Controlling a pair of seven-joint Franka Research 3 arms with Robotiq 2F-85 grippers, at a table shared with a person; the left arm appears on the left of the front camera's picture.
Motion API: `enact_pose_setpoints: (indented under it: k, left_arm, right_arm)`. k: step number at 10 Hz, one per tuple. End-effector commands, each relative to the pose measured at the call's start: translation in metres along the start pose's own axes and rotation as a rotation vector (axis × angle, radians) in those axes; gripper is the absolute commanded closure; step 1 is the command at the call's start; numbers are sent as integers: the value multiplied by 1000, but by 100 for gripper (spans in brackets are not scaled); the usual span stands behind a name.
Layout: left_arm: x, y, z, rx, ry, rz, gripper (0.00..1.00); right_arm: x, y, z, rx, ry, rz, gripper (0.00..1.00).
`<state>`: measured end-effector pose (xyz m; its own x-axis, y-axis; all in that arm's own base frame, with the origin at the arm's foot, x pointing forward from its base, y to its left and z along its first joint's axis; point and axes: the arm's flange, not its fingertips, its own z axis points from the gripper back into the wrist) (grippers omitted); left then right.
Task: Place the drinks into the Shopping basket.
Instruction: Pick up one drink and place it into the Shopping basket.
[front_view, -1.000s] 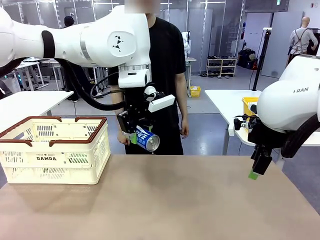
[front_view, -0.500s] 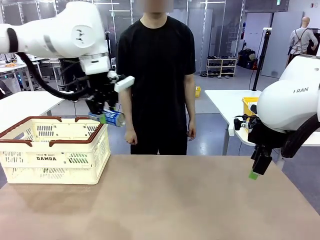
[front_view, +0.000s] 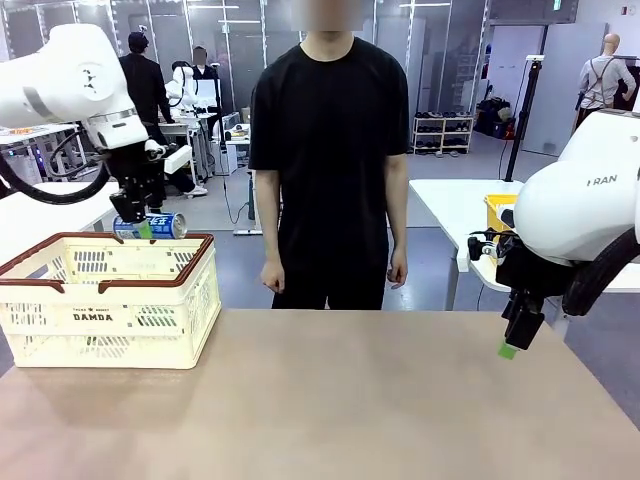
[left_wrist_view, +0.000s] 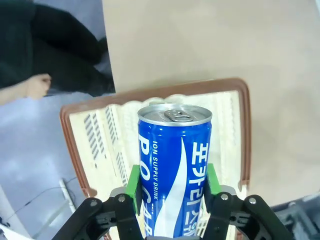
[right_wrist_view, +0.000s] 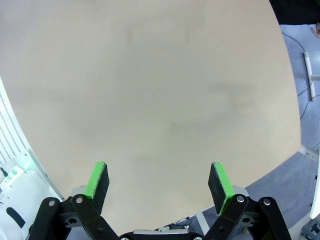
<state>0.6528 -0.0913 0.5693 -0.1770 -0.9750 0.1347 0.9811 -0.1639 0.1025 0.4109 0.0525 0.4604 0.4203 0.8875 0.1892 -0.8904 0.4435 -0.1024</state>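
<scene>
Blue and silver, the Pocari drink can (front_view: 152, 226) lies on its side in the left gripper (front_view: 140, 226), which is clamped on its body with the green pads (left_wrist_view: 132, 181) pressed to either flank; in the front view it hangs just above the far rim of the Shopping basket (front_view: 110, 300), and in the left wrist view the can's pull-tab top is turned up toward the camera, over the basket's open mouth. The cream-white basket, with brown rim, slotted sides and "DAMDA" on its wall, sits at the left of the tan tabletop (front_view: 340, 400). A person in a black T-shirt (front_view: 330, 150) stands at the far edge, arms hanging, hands apart from everything. The right gripper (front_view: 515, 335) hangs off the right side, its jaws spread wide with nothing between them, above the bare tabletop edge in its wrist view. Behind, a white table carries a yellow bin (front_view: 498, 210); 2 other people stand farther back on the grey floor among desks and shelving.
</scene>
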Motion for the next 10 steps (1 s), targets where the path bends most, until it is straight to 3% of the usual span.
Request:
enact_pose_setpoints:
  k: [1, 3, 10]
  left_arm:
    - [-5, 8, 8, 24, -51, 23, 43]
    - [-10, 10, 6, 41, -56, 65, 43]
    - [-14, 3, -7, -3, -29, 40, 43]
  right_arm:
    - [0, 0, 1, 1, 3, 1, 0]
    - [0, 0, 1, 1, 3, 1, 0]
    - [0, 0, 1, 1, 3, 1, 0]
